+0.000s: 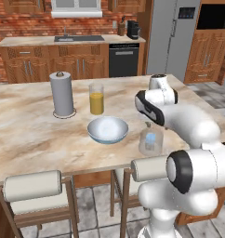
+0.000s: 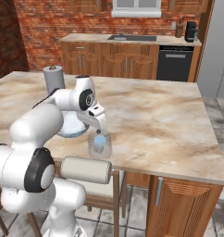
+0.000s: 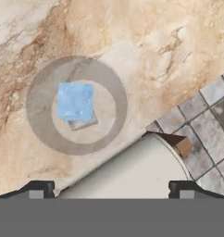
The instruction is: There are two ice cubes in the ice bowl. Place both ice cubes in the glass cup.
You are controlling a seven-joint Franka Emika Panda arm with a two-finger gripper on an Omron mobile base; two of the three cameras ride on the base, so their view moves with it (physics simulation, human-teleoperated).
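Note:
The glass cup (image 1: 150,145) (image 2: 99,149) stands near the counter's front edge, right of the ice bowl (image 1: 93,134) (image 2: 70,132). Inside it sits a light blue ice cube (image 1: 151,138) (image 2: 100,140) (image 3: 75,102). A whitish-grey ice cube (image 3: 84,124) peeks out from under the blue one within the cup's ring (image 3: 40,109). My gripper (image 2: 99,131) (image 3: 111,190) hangs above the counter's front edge, just beside the cup, open, with nothing between its fingertips (image 3: 37,189). In the left base view my forearm hides most of the hand.
A glass of orange juice (image 1: 96,99) and a paper towel roll (image 1: 62,94) (image 2: 53,78) stand behind the bowl. Cushioned stools (image 1: 33,185) (image 2: 86,170) (image 3: 132,171) sit under the counter's front edge, just below the cup.

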